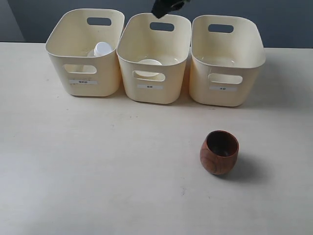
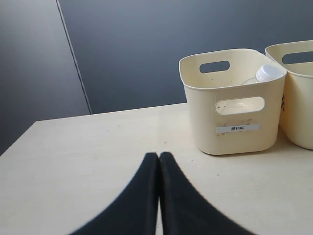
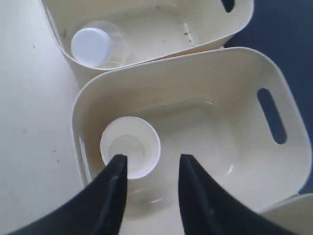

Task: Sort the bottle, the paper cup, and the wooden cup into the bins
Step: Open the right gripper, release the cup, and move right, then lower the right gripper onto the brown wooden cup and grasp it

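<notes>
The wooden cup [image 1: 219, 152] stands upright on the table, in front of the right bin [image 1: 226, 59]. Inside the middle bin [image 1: 152, 58] stands the white paper cup [image 1: 148, 63], mouth up [image 3: 130, 147]. The bottle [image 1: 102, 49] with its white cap [image 3: 90, 45] leans in the left bin [image 1: 84, 51]. My right gripper [image 3: 149, 164] hangs open above the middle bin, holding nothing; only its dark tip [image 1: 167, 7] shows at the top of the exterior view. My left gripper [image 2: 159, 156] is shut and empty, held back out of the exterior view, with the left bin [image 2: 234, 100] ahead and to the right.
The three bins stand side by side at the table's far edge, before a dark wall [image 2: 146, 49]. The bottle's cap [image 2: 269, 72] peeks over the left bin's rim in the left wrist view.
</notes>
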